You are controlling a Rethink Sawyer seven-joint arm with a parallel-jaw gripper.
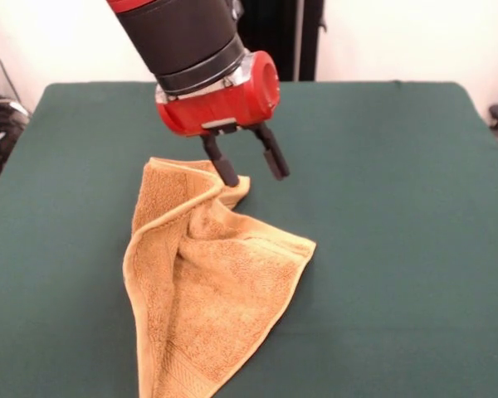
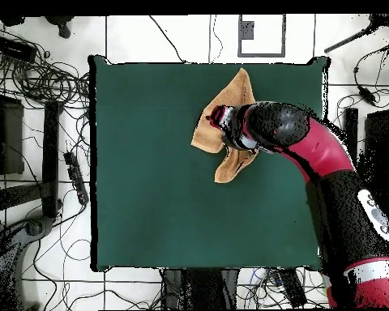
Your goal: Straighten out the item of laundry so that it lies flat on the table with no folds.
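Black two-fingered pincer (image 1: 251, 168) on the red and black arm (image 1: 201, 51), spread wide and gripping nothing, fingertips in the air above the crumpled orange-tan terry towel (image 1: 212, 292). Towel folded over itself toward one edge of the dark green cloth-covered table (image 1: 398, 249). Beyond, white floor with tangled black cables (image 2: 44, 81).
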